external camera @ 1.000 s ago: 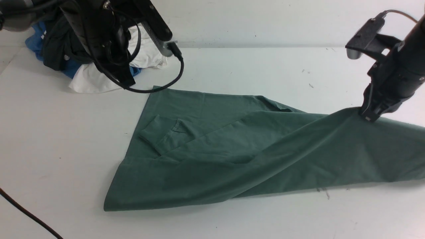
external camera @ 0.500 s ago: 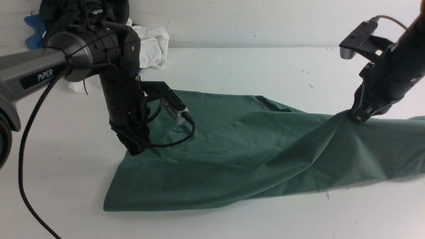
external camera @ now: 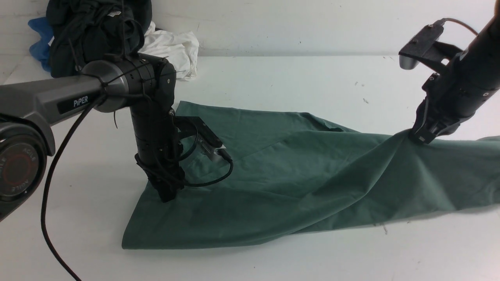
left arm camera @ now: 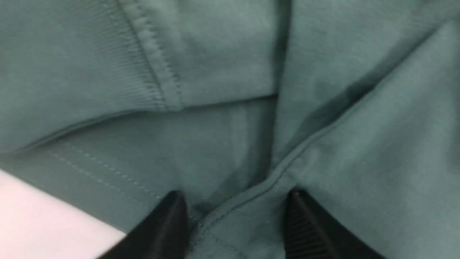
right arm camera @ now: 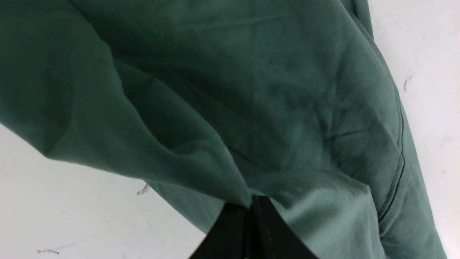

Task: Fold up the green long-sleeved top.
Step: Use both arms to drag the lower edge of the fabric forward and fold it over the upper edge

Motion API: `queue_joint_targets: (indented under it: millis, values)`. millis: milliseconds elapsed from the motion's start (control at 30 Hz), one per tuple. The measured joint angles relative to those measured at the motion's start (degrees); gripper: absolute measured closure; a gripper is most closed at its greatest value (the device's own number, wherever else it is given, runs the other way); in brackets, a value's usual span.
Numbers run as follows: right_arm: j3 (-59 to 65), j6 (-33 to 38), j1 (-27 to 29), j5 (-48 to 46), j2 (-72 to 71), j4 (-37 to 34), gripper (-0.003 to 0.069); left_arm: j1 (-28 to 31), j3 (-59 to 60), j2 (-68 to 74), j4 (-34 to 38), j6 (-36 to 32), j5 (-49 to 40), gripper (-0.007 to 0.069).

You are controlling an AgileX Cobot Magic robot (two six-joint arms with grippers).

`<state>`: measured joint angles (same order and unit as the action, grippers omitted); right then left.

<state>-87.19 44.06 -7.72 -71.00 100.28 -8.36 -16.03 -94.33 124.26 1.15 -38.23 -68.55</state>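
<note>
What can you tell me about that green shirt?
The green top is a soft, matte knit with stitched seams and a ribbed cuff. It lies partly folded and wrinkled on the white table. The right claw pinches and lifts its right side; the open left claw rests near its left edge, straddling a seam.

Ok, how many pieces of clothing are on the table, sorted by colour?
Green top: 1
White garment: 1
Blue garment: 1
Black garment: 1
Total: 4, if each colour in the back pile is one piece.
</note>
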Motion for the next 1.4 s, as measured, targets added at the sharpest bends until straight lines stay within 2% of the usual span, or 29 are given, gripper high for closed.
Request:
queue_joint_targets:
  millis: [200,267,633,900,1100,1400]
  values:
    - [0.00,0.00,0.00,-0.06,0.00,-0.06,0.0662,0.00,0.00,-0.17,0.95,-0.06,-0.86,0.0566]
    - [0.00,0.00,0.00,-0.06,0.00,-0.06,0.0662,0.00,0.00,-0.59,0.61,-0.06,-0.80,0.0602]
    - [0.00,0.00,0.00,-0.12,0.00,0.21,0.0662,0.00,-5.10,-8.06,-1.15,0.06,-0.89,0.0612]
    - [-0.14,-3.17,0.00,-0.05,0.00,6.31,0.0662,0.05,-15.61,-9.23,-1.47,1.08,-1.48,0.0612]
    - [-1.41,-4.22,1.81,1.48,0.06,8.36,0.0662,2.66,-20.60,-7.26,-1.47,5.09,2.73,0.0612]
    - [-5.05,-4.24,4.93,3.32,1.81,6.79,0.0662,5.30,-22.20,-4.02,0.53,5.90,9.49,0.0612]
